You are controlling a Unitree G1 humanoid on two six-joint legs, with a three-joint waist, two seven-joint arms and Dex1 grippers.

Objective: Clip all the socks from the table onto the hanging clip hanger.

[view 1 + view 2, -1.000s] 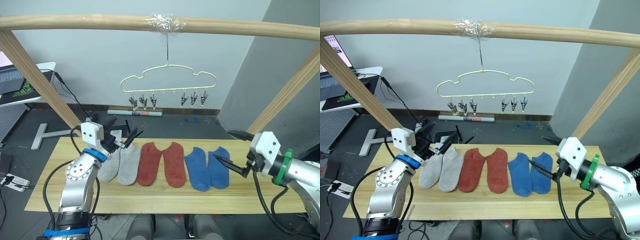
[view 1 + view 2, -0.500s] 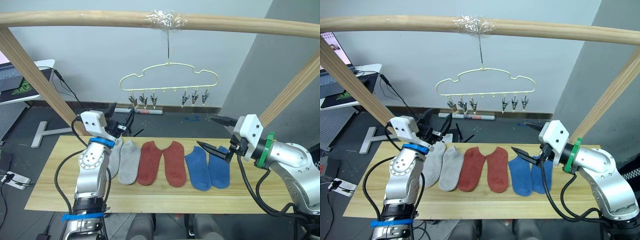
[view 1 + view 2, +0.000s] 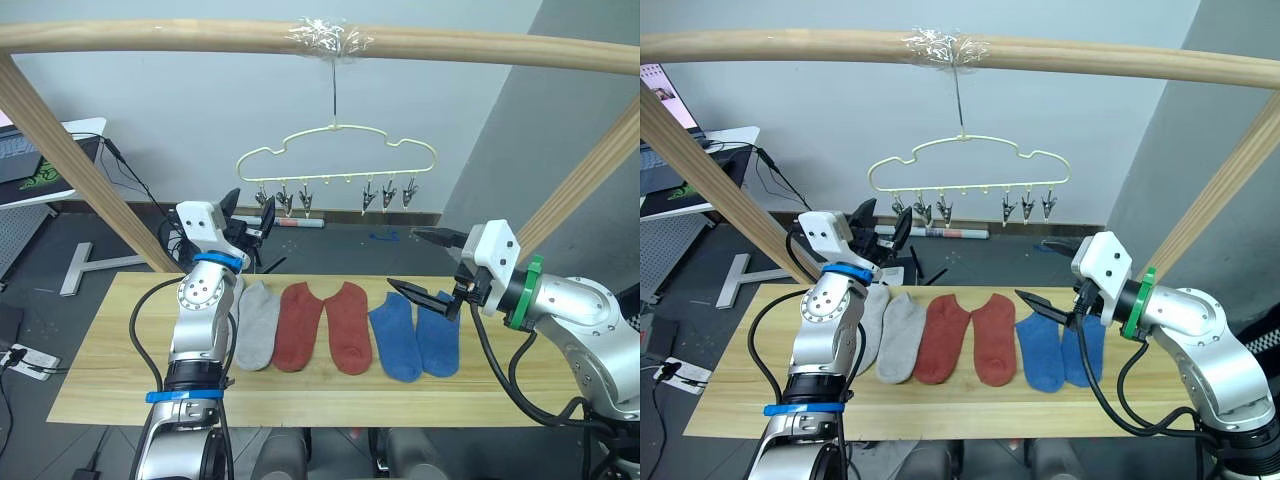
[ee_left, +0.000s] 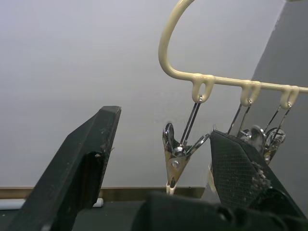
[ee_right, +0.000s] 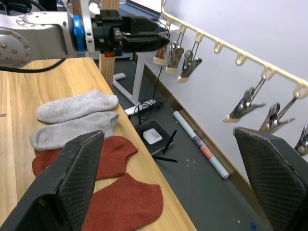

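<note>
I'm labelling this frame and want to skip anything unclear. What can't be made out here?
- Leftmost grey sock: mostly hidden behind the left arm in the eye views.
- Rightmost blue sock: its cuff is covered by the right gripper.
- Clip hanger: its hook and right half are cut off by the left wrist view's edges.
- Clips: too small in the eye views to tell whether any is gripped by the left gripper.

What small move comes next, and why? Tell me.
Probably lower the right gripper onto the blue socks just beneath it and grasp one. Both grippers are open and empty, all six socks lie on the table, and the hanger clips hold nothing.
</note>
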